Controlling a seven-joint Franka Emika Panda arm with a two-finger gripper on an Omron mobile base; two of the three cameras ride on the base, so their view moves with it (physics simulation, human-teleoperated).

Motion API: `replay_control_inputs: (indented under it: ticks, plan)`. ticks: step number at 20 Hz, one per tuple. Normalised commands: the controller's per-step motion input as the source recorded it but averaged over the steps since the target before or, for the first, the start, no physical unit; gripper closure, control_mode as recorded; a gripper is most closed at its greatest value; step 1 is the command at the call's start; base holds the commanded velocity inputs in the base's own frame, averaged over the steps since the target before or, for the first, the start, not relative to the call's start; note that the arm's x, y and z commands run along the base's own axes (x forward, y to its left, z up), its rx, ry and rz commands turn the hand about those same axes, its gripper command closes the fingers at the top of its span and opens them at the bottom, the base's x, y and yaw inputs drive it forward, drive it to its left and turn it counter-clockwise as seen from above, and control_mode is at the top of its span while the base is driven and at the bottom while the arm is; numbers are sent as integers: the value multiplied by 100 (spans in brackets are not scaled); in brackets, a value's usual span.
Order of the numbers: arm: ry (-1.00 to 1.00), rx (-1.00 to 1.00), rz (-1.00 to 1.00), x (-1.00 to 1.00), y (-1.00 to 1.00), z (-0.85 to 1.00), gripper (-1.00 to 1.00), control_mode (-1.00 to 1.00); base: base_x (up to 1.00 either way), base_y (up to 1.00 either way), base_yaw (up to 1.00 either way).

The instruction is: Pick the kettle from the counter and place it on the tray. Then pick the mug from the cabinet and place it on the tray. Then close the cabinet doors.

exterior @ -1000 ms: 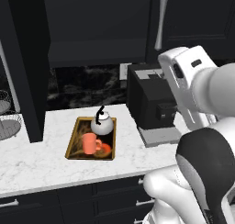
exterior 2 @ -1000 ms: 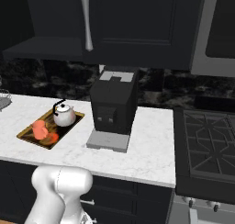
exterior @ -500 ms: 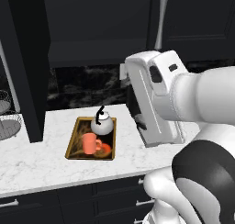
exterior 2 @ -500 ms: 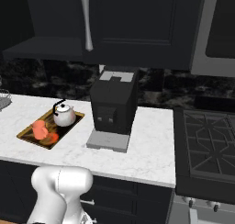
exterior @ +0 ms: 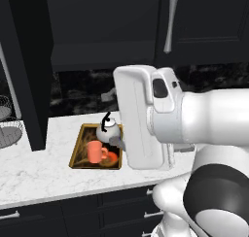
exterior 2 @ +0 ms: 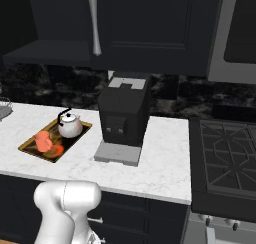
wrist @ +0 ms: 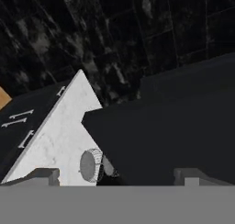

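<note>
While your jaws [wrist: 118,172] stand wide apart with nothing between them, the hand camera looks along a rolled scene: a wedge of white bench [wrist: 62,136], a wire basket [wrist: 91,165] lying on it, the dark face of an open cabinet door [wrist: 170,136] and the black veined backsplash [wrist: 92,39] beyond. From the base cameras you see the kettle [exterior: 108,130] standing at the far end of the tray [exterior: 78,148] and the mug [exterior: 95,152] at the near end, beside the tray's orange round mark [exterior: 112,159]. The tray rests on the bench near the black boxy machine [exterior 2: 123,119]. Above it, the cabinet [exterior: 97,32] shows its dark shelf, with one cabinet door [exterior: 30,71] swung out at the left and another [exterior: 204,22] flat at the right.
</note>
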Motion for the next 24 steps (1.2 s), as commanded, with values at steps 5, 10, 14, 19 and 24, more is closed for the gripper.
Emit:
replay_control_inputs:
  ticks: [5, 10, 14, 19, 24]
  plan:
    - [4, 14, 25, -46, 54, 0, -100, -100, 0, 0, 0]
    - [-1, 7, 7, -47, 50, 9, -100, -100, 0, 0, 0]
    - [-7, 5, 6, -27, 41, 25, -100, -100, 0, 0, 0]
    - [-6, 0, 10, -26, 45, 18, -100, -100, 0, 0, 0]
    - [-2, 0, 0, -3, 42, 10, -100, -100, 0, 0, 0]
